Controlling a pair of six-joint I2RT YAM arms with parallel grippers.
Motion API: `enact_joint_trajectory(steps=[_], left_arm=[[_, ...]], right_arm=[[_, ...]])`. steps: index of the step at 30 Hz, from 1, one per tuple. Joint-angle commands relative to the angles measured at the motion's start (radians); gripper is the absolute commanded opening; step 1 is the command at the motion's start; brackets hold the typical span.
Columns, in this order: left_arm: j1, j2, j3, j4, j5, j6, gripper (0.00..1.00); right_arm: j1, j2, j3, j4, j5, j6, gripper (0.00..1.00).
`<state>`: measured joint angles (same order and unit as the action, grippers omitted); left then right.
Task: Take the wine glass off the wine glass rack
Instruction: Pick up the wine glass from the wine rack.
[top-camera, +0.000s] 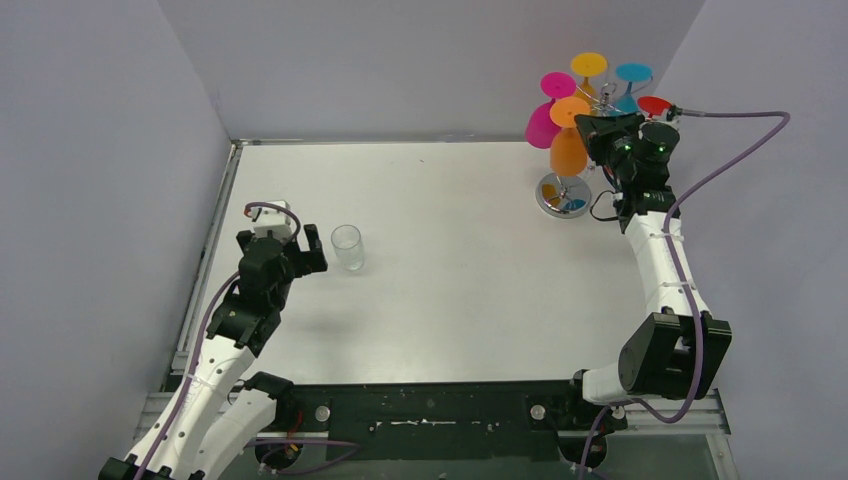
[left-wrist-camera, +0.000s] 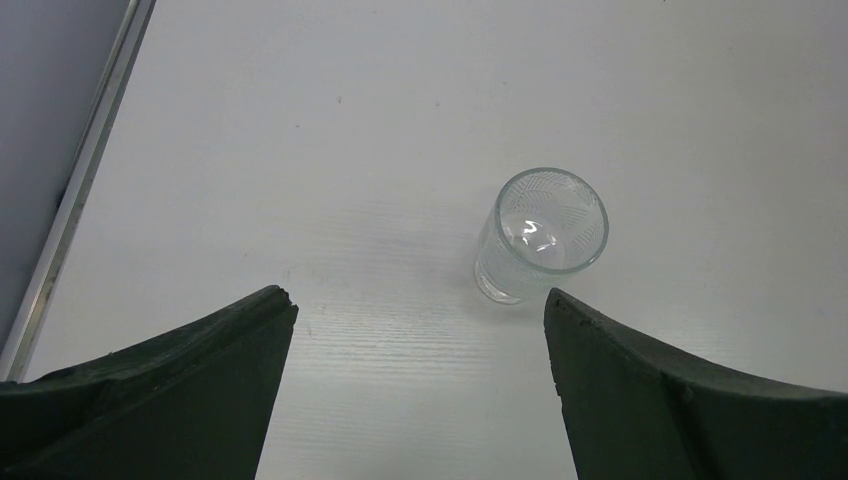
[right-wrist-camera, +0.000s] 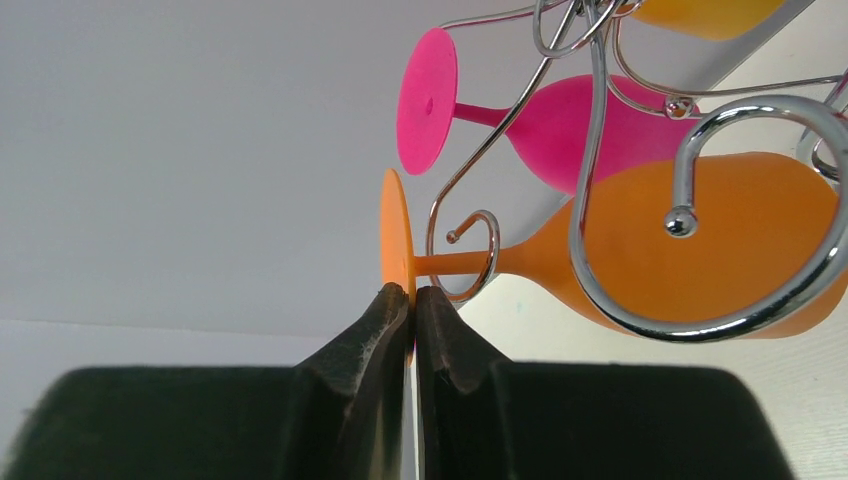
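Orange glass (right-wrist-camera: 700, 255) hangs by its stem in a curled hook of the rack (top-camera: 560, 196) at the desk's (top-camera: 450, 300) far right corner; the right gripper (right-wrist-camera: 412, 296) is clenched on its foot disc. The left gripper (left-wrist-camera: 417, 300) is spread wide, near a clear tumbler (left-wrist-camera: 540, 235)

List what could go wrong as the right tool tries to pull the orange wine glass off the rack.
The right tool pinches only the thin edge of the foot of the orange wine glass; the glass may slip or twist free.
The stem sits inside a curled hook of the wine glass rack; a badly angled pull could snag and tip the rack.
The pink glass hangs close and might be knocked.
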<state>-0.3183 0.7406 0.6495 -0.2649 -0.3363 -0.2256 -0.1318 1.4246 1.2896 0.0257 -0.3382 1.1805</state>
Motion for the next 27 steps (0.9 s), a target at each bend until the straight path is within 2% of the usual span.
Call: enact_joint_trajectory(steps=[1,11,19,27], left_arm=[[0.008,-0.009,0.008,0.053,0.002,0.002,0.93],[0.012,-0.006,0.008,0.055,0.008,0.000,0.93],[0.013,-0.002,0.007,0.057,0.012,0.000,0.93],[0.015,0.003,0.008,0.059,0.018,0.000,0.93]], right_arm=[[-0.010,-0.029,0.004,0.121,-0.033,0.087,0.00],[-0.009,0.018,0.036,0.113,-0.085,0.099,0.00],[-0.002,0.046,0.114,0.004,-0.042,0.018,0.00],[0.000,0.056,0.124,-0.006,-0.025,-0.001,0.00]])
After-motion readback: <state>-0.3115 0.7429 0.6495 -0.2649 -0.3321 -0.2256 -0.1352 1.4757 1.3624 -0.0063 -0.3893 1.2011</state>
